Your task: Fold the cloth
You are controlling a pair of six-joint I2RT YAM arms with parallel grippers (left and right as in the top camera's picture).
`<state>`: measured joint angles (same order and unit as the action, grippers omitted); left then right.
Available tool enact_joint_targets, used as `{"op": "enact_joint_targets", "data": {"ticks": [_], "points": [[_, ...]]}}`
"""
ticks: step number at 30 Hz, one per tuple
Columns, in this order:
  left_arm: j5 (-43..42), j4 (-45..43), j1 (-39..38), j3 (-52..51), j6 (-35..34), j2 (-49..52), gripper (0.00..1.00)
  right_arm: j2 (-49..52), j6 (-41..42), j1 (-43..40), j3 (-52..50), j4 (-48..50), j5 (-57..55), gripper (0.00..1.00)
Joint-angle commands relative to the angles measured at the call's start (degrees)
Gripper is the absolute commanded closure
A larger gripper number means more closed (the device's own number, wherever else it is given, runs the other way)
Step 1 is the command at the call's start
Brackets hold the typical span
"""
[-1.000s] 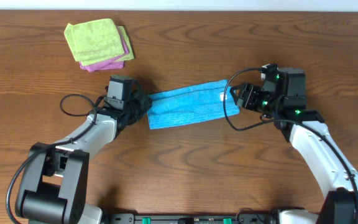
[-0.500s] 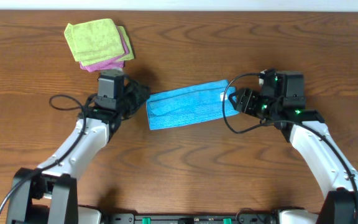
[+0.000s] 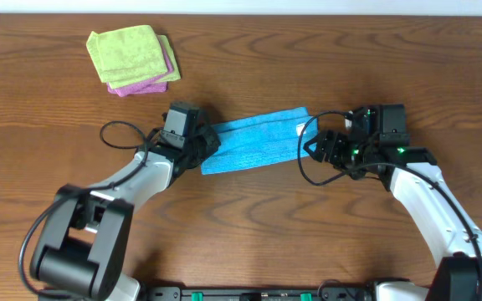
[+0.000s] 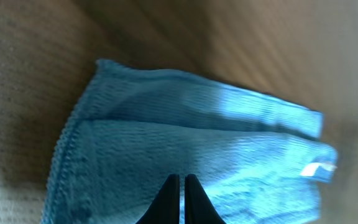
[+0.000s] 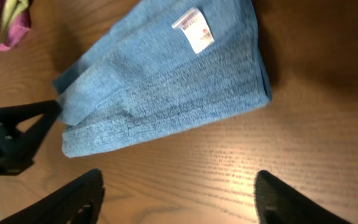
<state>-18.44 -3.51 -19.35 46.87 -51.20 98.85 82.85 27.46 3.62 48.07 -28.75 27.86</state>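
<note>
The sky-blue cloth (image 3: 258, 140) lies folded into a long strip in the middle of the table, with its white tag (image 3: 299, 129) at the right end. My left gripper (image 3: 210, 143) is over the strip's left end. In the left wrist view its tips (image 4: 182, 182) are shut together right over the blue terry (image 4: 166, 143), with nothing seen between them. My right gripper (image 3: 315, 149) stands open just off the strip's right end. In the right wrist view its fingers (image 5: 73, 199) straddle bare wood, with the cloth (image 5: 166, 81) and tag (image 5: 194, 30) beyond them.
A lime-green folded cloth (image 3: 128, 50) lies on a pink-purple one (image 3: 157, 79) at the back left of the wooden table (image 3: 308, 58). Both arms' black cables loop beside the grippers, and the right arm's cable (image 3: 308, 163) runs close to the cloth's right end.
My left gripper has swung right from the bare wood onto the cloth's left end and has closed. My right gripper has shifted slightly back toward me and opened wider.
</note>
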Motion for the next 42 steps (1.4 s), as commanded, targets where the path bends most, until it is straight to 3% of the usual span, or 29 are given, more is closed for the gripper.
{"op": "enact_joint_targets", "data": {"ticks": [1,13,23,33,37,41,42], "points": [[1.0,-0.2,-0.2,0.7,-0.5,2.3,0.94,-0.7,1.4,-0.2,0.9,-0.7,-0.5,0.20],[3.0,-0.2,-0.2,0.7,-0.4,6.1,0.94,5.6,1.9,-0.2,0.2,3.2,-0.6,0.18],[3.0,-0.2,-0.2,0.8,-0.5,6.1,0.94,13.0,5.1,0.2,-0.1,12.0,-0.2,0.20],[3.0,-0.1,-0.2,0.8,-0.5,6.1,0.94,18.1,7.9,4.2,-0.1,21.2,-2.2,0.32],[3.2,0.5,-0.2,0.8,-0.5,6.1,0.94,18.5,7.8,4.5,-0.1,21.9,-4.9,0.58],[3.6,0.5,-0.2,0.8,-0.4,6.1,0.94,18.5,6.0,4.5,-0.1,23.1,-5.4,0.94],[3.6,0.6,-0.2,0.8,-0.4,6.1,0.94,18.5,5.4,4.5,0.0,23.7,-5.3,0.99]]}}
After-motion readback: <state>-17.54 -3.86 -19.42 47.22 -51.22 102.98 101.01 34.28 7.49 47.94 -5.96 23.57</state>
